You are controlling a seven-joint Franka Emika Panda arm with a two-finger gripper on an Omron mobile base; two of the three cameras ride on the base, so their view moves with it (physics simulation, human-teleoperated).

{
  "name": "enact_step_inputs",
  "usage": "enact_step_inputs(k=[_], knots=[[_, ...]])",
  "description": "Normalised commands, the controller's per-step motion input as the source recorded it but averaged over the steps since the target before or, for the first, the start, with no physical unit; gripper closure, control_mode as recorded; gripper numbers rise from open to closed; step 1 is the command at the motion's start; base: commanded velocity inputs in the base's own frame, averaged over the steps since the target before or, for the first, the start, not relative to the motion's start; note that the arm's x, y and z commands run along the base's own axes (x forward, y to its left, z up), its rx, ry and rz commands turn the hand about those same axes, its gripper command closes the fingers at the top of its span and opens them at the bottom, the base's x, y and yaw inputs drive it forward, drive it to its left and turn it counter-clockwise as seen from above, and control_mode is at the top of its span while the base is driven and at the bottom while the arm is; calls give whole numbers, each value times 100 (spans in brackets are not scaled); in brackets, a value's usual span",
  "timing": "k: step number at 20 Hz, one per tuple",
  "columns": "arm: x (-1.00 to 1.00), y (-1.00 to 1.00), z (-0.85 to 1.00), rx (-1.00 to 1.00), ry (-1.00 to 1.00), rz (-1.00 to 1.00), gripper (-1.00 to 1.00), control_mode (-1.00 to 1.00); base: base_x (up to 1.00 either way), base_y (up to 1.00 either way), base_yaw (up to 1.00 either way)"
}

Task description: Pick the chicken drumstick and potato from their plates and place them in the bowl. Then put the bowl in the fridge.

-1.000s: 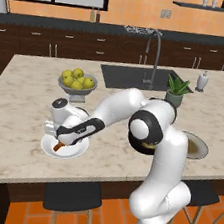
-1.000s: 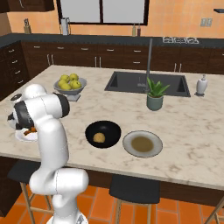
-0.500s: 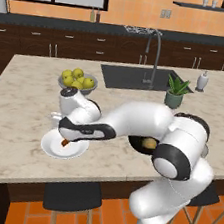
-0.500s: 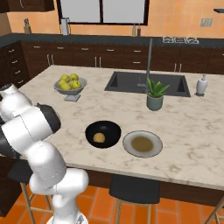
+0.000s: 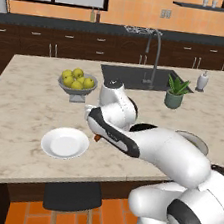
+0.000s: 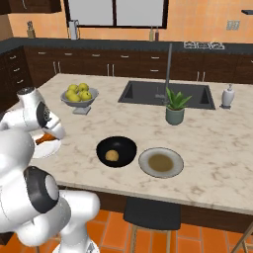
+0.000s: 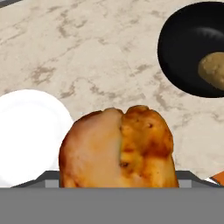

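Carrying the chicken drumstick [image 7: 118,146], the pincer [image 5: 97,136] is clamped on it above the counter [image 5: 29,107], past the empty white plate [image 5: 64,143]. Black bowl [image 7: 192,54], potato [image 7: 213,70] inside, lies ahead and to the hand view's right; judged next: travel there.

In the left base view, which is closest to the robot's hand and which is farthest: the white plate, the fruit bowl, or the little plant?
1. White plate, just beside the hand, toward the counter's near edge.
2. Fruit bowl, farther back on the counter.
3. Plant, far across by the sink.
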Motion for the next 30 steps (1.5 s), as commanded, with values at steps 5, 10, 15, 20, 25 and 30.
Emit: enact_step_inputs(k=[5, 10, 15, 20, 25, 30], knots=[[-1, -100, 23, -7, 7, -1, 100, -100, 0, 0, 0], [9, -100, 5, 0, 22, -3, 100, -100, 0, 0, 0], [19, -100, 0, 0, 11, 0, 100, -100, 0, 0, 0], [54, -88, -7, -3, 4, 0, 100, -100, 0, 0, 0], [79, -33, -25, -1, 0, 0, 100, -100, 0, 0, 0], [37, 19, -39, 0, 0, -4, 100, -100, 0, 0, 0]])
